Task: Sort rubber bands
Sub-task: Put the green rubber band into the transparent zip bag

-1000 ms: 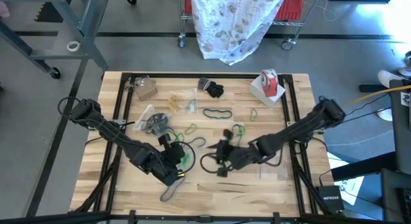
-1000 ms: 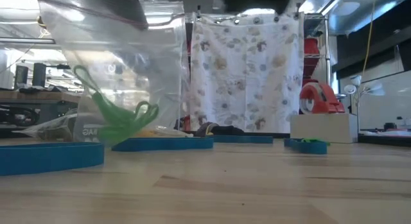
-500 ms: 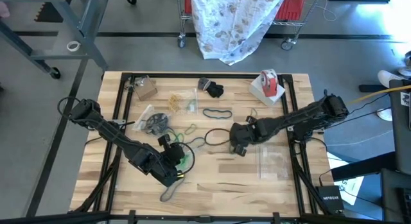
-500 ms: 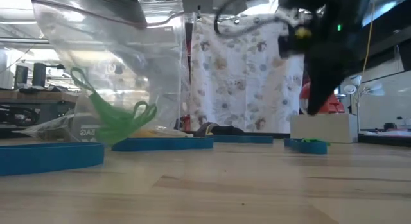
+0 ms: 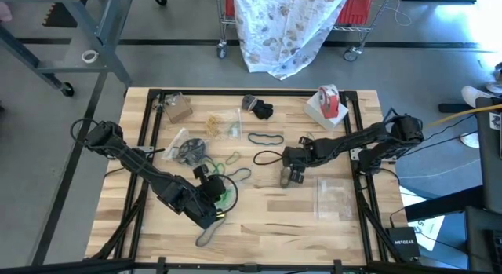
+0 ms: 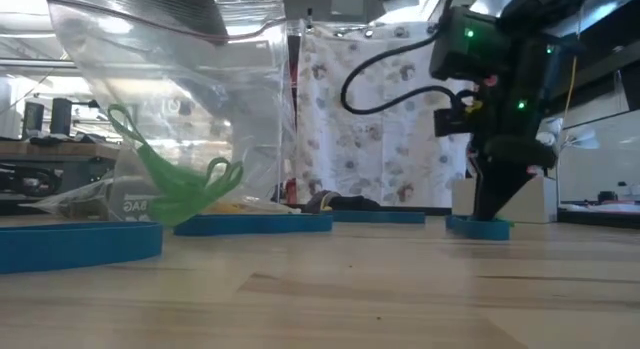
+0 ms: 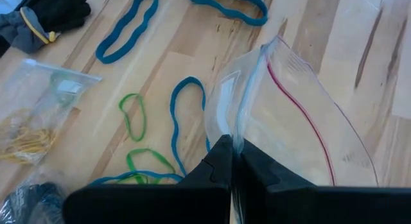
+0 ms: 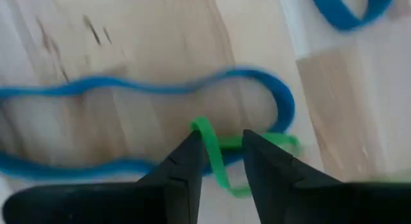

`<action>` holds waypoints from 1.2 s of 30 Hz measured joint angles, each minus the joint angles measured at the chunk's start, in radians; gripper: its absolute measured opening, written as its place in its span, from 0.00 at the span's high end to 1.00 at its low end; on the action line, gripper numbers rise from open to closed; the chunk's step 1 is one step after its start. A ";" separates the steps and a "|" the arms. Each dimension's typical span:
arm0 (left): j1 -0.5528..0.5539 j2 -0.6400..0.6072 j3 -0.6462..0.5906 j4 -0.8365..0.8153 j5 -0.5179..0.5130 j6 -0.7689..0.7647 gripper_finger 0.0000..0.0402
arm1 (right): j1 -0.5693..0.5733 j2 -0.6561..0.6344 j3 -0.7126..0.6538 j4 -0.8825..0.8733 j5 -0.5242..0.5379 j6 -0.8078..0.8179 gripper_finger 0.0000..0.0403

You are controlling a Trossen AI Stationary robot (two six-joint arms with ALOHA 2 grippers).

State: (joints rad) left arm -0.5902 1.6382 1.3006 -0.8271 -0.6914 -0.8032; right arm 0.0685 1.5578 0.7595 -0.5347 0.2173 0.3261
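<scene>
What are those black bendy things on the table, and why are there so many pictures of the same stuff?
They are two robot arms sorting stretchy rubber bands. One camera looks down from above, one sits low on the wooden table, and one rides on each arm's wrist. The left tool is pinched shut on a clear plastic bag that already has green bands inside. The right tool is down at the table with a green band between its fingers, lying across a blue band. More blue bands lie around.
</scene>
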 joint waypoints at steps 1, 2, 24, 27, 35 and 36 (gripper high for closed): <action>0.000 0.000 0.000 0.000 0.000 0.000 1.00 | 0.000 0.002 -0.007 0.027 0.000 -0.013 0.75; 0.000 0.000 0.000 0.000 0.000 0.000 1.00 | 0.000 0.008 -0.012 0.036 0.000 -0.021 0.76; 0.000 0.000 0.000 0.005 0.000 0.019 1.00 | 0.314 0.003 0.396 -0.104 0.042 0.093 1.00; 0.000 0.000 0.000 0.010 0.000 0.019 1.00 | 0.381 0.003 0.439 0.019 0.103 0.090 1.00; 0.000 0.000 0.000 0.069 -0.042 0.061 1.00 | 0.443 0.056 0.441 0.471 0.182 0.000 1.00; 0.000 0.000 0.000 0.077 -0.042 0.069 1.00 | 0.443 0.075 0.441 0.521 0.180 -0.019 1.00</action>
State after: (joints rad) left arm -0.5900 1.6382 1.3010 -0.7501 -0.7338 -0.7337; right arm 0.5113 1.6333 1.2003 -0.0132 0.3974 0.3071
